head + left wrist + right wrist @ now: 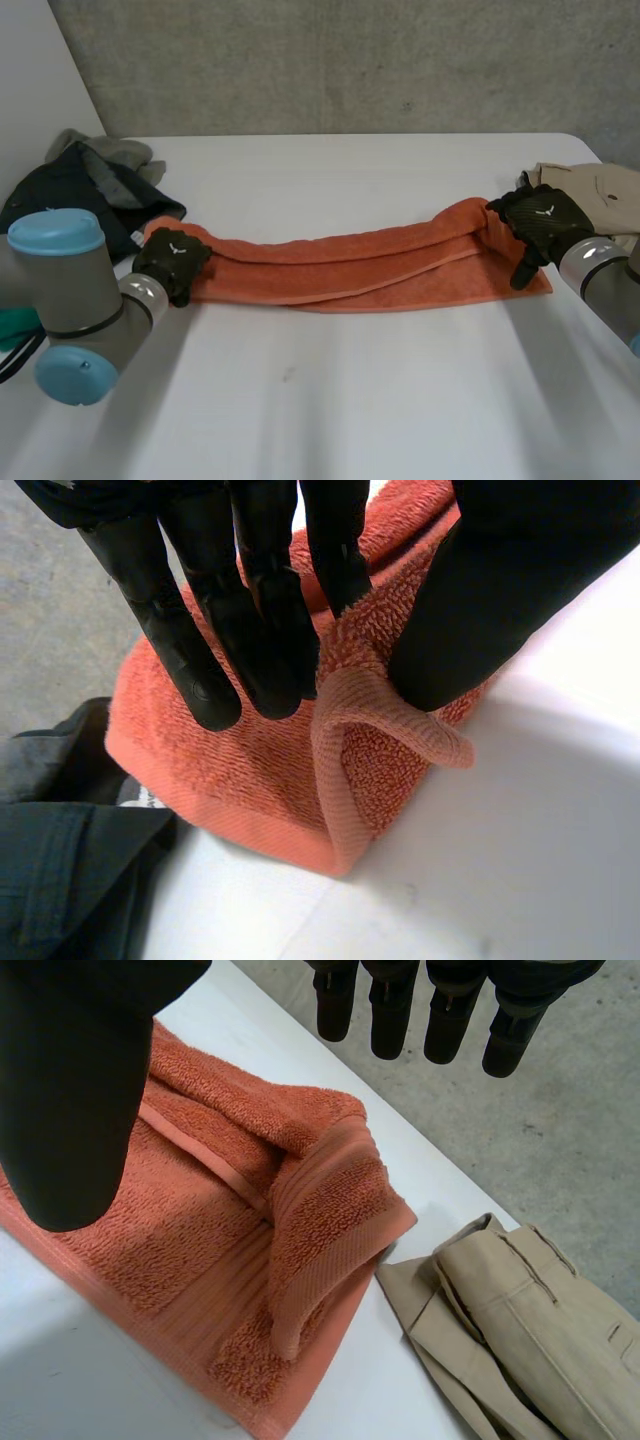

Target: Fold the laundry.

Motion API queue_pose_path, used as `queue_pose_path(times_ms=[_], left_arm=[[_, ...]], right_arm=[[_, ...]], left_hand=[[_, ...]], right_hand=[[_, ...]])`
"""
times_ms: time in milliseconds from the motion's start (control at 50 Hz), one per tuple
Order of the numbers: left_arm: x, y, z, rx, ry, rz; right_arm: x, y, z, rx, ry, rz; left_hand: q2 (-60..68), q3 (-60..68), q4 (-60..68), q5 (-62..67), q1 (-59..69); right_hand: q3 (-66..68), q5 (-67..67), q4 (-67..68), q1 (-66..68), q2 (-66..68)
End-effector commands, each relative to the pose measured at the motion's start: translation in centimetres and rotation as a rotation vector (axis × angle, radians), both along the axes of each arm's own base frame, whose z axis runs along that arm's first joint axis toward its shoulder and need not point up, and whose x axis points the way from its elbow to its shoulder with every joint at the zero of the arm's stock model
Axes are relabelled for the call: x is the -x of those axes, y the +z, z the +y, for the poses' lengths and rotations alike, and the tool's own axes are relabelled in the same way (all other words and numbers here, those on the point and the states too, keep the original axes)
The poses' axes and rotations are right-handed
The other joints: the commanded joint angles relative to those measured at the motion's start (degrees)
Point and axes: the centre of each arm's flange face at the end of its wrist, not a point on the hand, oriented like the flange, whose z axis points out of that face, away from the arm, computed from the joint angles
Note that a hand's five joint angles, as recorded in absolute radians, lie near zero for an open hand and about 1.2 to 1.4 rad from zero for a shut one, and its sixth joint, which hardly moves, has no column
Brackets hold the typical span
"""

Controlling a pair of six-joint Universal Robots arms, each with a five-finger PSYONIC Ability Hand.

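With our left hand (250,610) pinching the towel (340,270) and our right hand (70,1090) released above it, any pull may skew it.

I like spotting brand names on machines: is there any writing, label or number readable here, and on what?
No words or numbers can be read.
On the left hand and the right hand: a small white mark each, no letters.
On the dark clothes, a white tag: too small to read.
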Motion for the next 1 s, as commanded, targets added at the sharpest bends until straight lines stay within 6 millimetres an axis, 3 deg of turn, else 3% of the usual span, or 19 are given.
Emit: queue_pose_path(times_ms=[20,260,360,500,680,880,920,940,1000], left_arm=[[-0.4,2.7,0.2,0.036,0.031,0.039],[-1.4,12.4,3.4,0.108,0.053,0.243],[-1.7,16.9,4.5,0.165,0.020,0.351],[-1.8,21.1,5.8,0.208,0.004,0.457],[-1.6,23.7,7.1,0.223,-0.017,0.515],[-1.7,25.4,8.1,0.262,-0.022,0.558],[-1.8,25.5,8.1,0.262,-0.021,0.564],[-1.8,25.4,8.2,0.259,-0.018,0.566],[-1.9,25.3,8.0,0.256,-0.013,0.567]], right_arm=[[0.5,0.7,-0.4,0.016,-0.017,-0.009],[1.3,3.2,-0.8,-0.120,-0.044,-0.073],[0.1,2.1,-1.1,-0.183,0.009,-0.080],[-2.5,-0.4,-1.4,-0.178,0.074,-0.093],[-5.8,-3.0,-2.5,-0.054,0.133,-0.123],[-8.5,-5.9,-3.3,-0.020,0.137,-0.185],[-8.8,-5.9,-3.4,-0.019,0.138,-0.196],[-8.9,-5.7,-3.5,-0.021,0.135,-0.209],[-8.7,-5.1,-3.6,-0.019,0.129,-0.219]], left_hand=[[11.7,12.0,11.5,13.9,14.8],[11.7,12.0,11.5,13.9,14.8],[11.7,12.0,11.5,13.9,14.8],[11.7,12.0,11.5,13.9,14.8],[11.7,12.0,11.5,13.9,14.8],[11.7,12.0,11.5,13.9,14.8],[11.7,12.0,11.5,13.9,14.8],[11.7,12.0,11.5,13.9,14.8],[11.7,12.0,11.5,13.9,14.8]], right_hand=[[0.4,-0.7,0.4,-0.7,0.1],[7.8,6.7,7.8,6.7,7.5],[12.5,11.4,12.5,11.4,12.2],[16.8,15.8,16.9,15.8,16.6],[16.8,15.8,16.9,15.8,16.6],[29.8,28.7,29.8,28.7,29.5],[38.2,37.1,38.2,37.1,37.9],[50.4,49.3,50.4,49.3,50.1],[59.7,58.7,59.8,58.6,59.4]])
